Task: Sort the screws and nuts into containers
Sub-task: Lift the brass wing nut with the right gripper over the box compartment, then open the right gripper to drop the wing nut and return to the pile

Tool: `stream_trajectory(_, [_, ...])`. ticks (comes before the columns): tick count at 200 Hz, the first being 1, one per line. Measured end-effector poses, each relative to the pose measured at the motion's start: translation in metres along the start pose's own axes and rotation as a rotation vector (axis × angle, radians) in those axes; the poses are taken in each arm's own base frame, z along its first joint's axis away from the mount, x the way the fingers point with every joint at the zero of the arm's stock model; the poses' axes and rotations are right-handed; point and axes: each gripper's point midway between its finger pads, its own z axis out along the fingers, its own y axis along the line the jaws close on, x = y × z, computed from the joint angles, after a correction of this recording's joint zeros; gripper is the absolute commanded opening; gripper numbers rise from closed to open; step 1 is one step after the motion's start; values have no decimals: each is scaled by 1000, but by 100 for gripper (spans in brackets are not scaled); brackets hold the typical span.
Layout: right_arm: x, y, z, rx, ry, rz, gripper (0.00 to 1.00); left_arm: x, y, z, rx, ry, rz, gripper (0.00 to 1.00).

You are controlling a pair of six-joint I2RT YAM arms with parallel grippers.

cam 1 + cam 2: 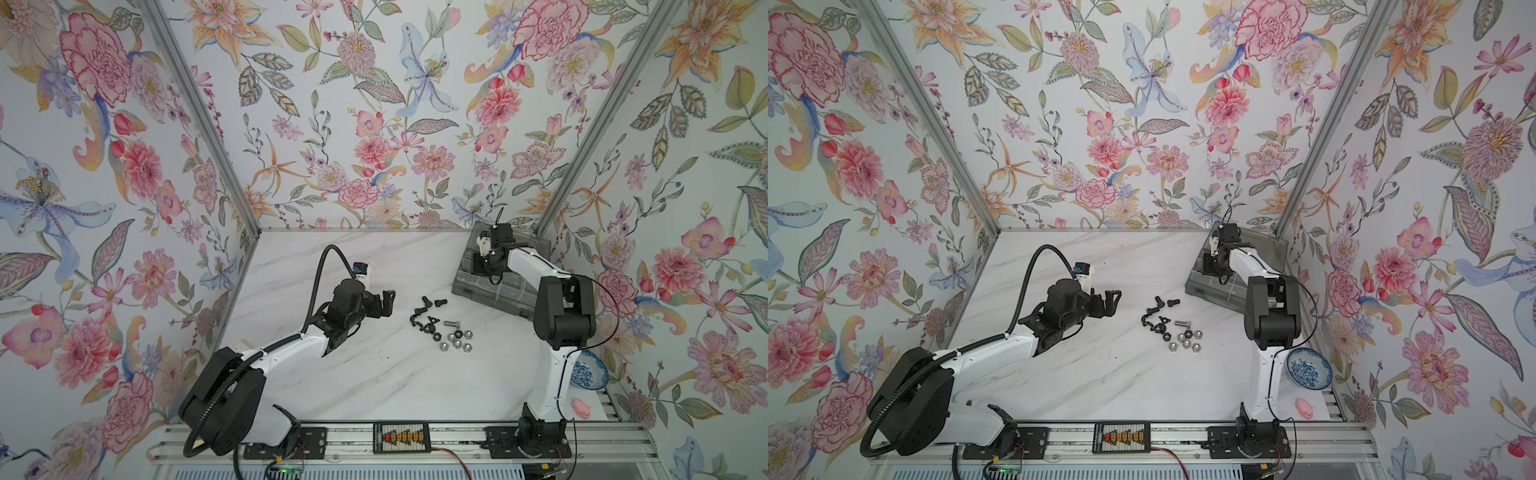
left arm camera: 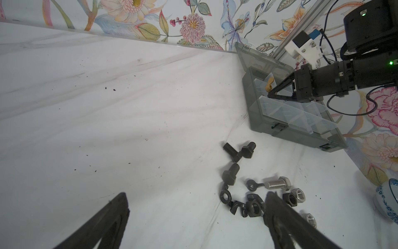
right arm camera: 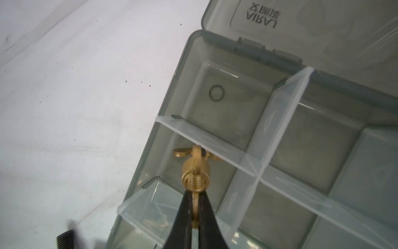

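A drop-off is in hand: the right gripper (image 3: 195,194), jaws nearly shut, pinches a brass wing piece (image 3: 195,170) low over an edge compartment of the box (image 3: 183,73), so next it need only open and lift clear. That compartment already holds another brass wing piece; the corner one shows a thin ring (image 3: 216,93). Screws (image 1: 432,305) and nuts (image 1: 455,338) lie mid-tabletop (image 1: 332,374), at 7 o'clock from the box, with the open, empty left gripper (image 1: 387,300) at their 9 o'clock.
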Motion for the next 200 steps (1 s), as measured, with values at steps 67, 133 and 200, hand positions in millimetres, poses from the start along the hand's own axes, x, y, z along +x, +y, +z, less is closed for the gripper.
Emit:
stream_trajectory(67, [-1, 4, -4, -7, -7, -11, 37, 0, 0, 0, 3, 1, -8, 99])
stream_trajectory(133, [12, 26, -82, -78, -88, -28, 49, -2, -2, 0, 11, -10, -11, 99])
stream_trajectory(200, [75, 63, -129, -179, -84, -41, 55, 4, -7, 7, 46, 9, -30, 99])
